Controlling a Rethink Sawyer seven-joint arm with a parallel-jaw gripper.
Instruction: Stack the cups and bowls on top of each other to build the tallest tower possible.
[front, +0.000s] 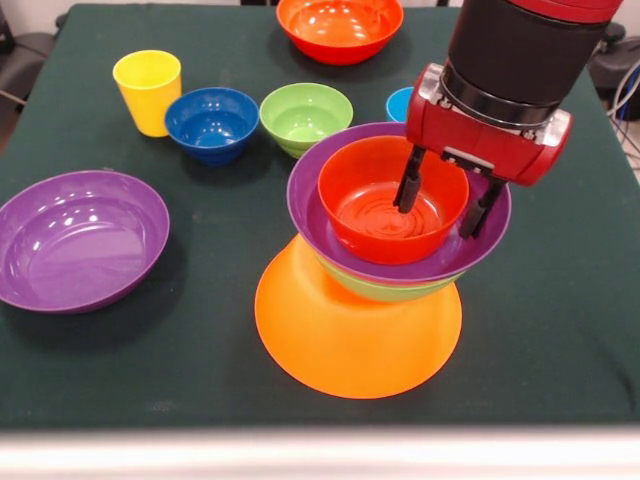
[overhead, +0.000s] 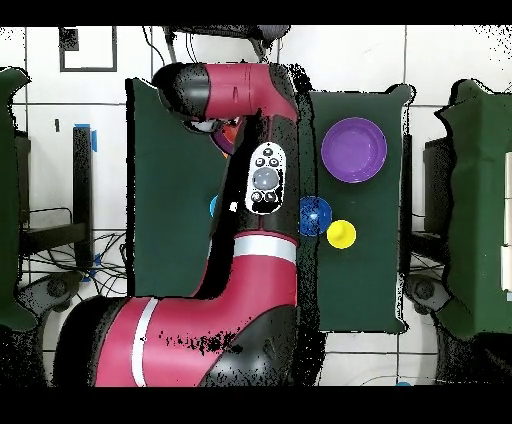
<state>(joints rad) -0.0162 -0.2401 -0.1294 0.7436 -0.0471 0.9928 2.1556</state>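
The tower stands at centre right in the front view: a big upturned orange bowl (front: 340, 340) as base, then a green bowl (front: 385, 291), a purple bowl (front: 305, 195) and a red-orange bowl (front: 370, 215) nested upright on it. My gripper (front: 436, 220) is open over the top bowl. One finger (front: 408, 180) is inside the red-orange bowl and the other stands outside its right rim, above the purple bowl. The yellow cup (front: 148, 90) stands at the back left. The light blue cup (front: 398, 103) is mostly hidden behind the tower. In the overhead view the arm hides the tower and the gripper.
A large purple bowl (front: 80, 240) (overhead: 353, 150) sits at the left. A dark blue bowl (front: 212, 123) (overhead: 315, 215) and a green bowl (front: 305, 115) stand next to the yellow cup, which also shows in the overhead view (overhead: 341, 234). A red-orange bowl (front: 339, 27) is at the far edge.
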